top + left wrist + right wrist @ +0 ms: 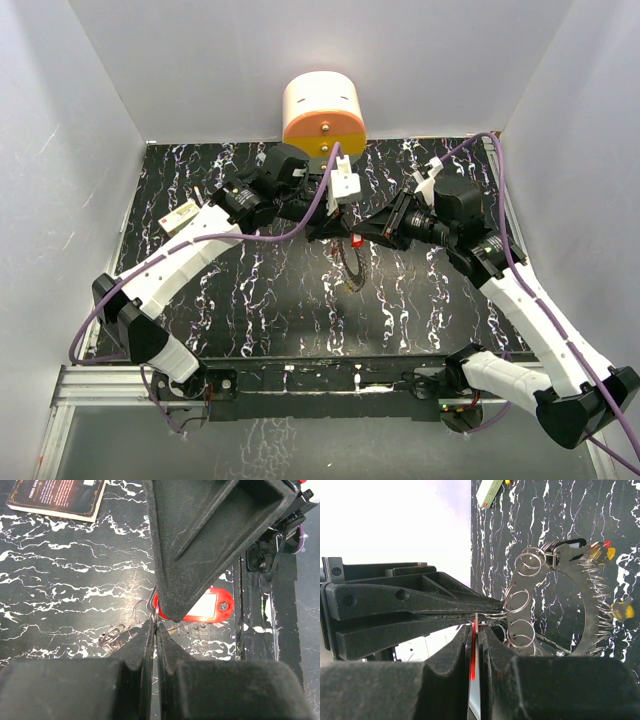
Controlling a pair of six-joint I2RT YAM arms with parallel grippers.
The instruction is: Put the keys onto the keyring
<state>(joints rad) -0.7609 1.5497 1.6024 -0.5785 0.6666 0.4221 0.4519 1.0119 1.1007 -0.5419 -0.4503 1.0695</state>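
Observation:
My left gripper (pixel 333 231) and right gripper (pixel 364 238) meet tip to tip above the middle of the table. In the left wrist view the left gripper (pixel 156 625) is shut on a thin wire split ring (pixel 156 614). The right gripper (pixel 476 626) is shut on a flat red key tag (pixel 212 605), seen edge-on in the right wrist view (pixel 473 652). The keyring (pixel 591 622), flat and grey with a spiky rim and several wire loops, hangs beside them. Small red and yellow keys (pixel 600 551) sit at its rim, and another yellow key (pixel 622 611).
A cream-and-orange round drawer unit (pixel 323 112) stands at the back centre. A small card box (pixel 180 218) lies at the left, also seen in the right wrist view. White walls enclose the black marbled table (pixel 250 300).

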